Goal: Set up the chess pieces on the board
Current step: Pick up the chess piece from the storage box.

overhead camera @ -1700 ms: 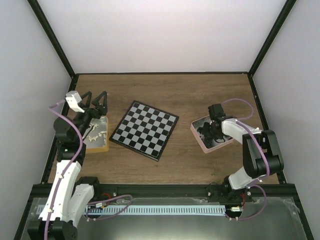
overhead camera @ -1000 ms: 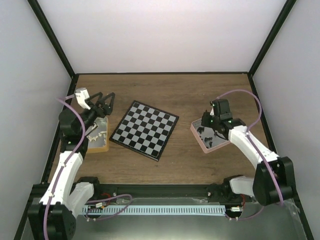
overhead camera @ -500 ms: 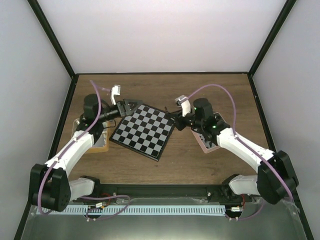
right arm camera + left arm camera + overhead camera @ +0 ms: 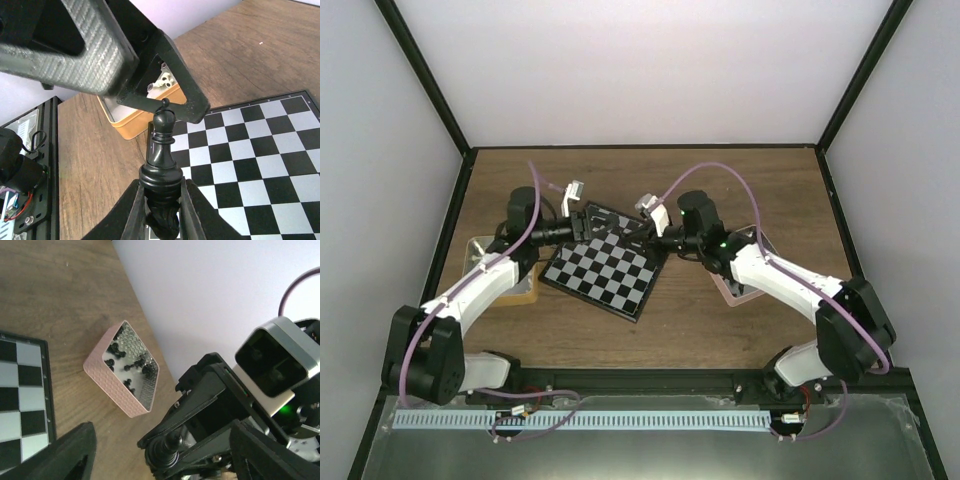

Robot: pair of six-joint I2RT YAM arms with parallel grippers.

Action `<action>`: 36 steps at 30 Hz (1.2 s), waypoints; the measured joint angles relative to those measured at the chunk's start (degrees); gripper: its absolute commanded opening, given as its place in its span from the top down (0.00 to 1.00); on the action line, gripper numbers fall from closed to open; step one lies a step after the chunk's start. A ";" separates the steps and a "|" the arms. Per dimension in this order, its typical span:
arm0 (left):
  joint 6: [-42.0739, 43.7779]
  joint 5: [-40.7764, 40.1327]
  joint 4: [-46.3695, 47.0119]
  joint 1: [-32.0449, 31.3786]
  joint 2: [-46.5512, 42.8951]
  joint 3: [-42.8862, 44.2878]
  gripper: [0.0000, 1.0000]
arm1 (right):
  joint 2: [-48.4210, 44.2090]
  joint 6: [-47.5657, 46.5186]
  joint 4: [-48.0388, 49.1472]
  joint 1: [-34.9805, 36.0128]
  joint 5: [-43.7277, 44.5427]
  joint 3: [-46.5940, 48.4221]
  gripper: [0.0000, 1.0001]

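Observation:
My right gripper [image 4: 161,192] is shut on a black chess piece [image 4: 163,145], gripping its base so that it points toward the left gripper. My left gripper [image 4: 167,455] is open and empty, and the black piece [image 4: 169,446] sits between its spread fingers [image 4: 75,450]. In the top view the two grippers, left [image 4: 592,218] and right [image 4: 640,228], meet above the far edge of the board [image 4: 605,270]. The board also shows in the right wrist view [image 4: 260,165] with no pieces on it. The left finger [image 4: 125,55] hangs just above the piece's tip.
A pink tray [image 4: 127,372] holding several black pieces stands right of the board, partly under the right arm [image 4: 732,290]. A tan tray [image 4: 132,117] with white pieces [image 4: 165,80] stands left of the board, partly under the left arm [image 4: 523,288]. Black frame rails border the table.
Both arms swung from their trays to the board's far edge. The right gripper brought a black piece from the pink tray. The grippers closed in on each other.

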 measured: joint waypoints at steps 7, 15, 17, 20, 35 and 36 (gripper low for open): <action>-1.01 2.01 -1.95 0.00 2.23 0.04 0.52 | 1.51 -0.83 -1.31 0.37 -0.11 0.74 0.92; -1.07 3.52 -2.62 0.00 2.71 0.07 0.70 | 3.06 -1.16 -2.23 1.14 -0.13 1.81 0.93; -0.68 3.52 -3.13 0.00 2.73 0.09 0.78 | 3.23 -1.18 -2.64 1.16 -0.11 1.81 0.93; -0.07 3.50 -4.22 0.00 2.82 0.33 0.89 | 3.26 -1.16 -2.80 1.16 -0.04 1.81 0.94; 13.25 -15.72 -18.73 -0.13 -2.32 3.91 0.96 | 2.60 2.27 -2.38 1.36 6.49 0.31 0.93; 14.60 -20.41 -19.43 -0.24 -4.09 3.52 0.96 | 2.34 2.84 -2.38 1.36 7.21 -0.33 0.93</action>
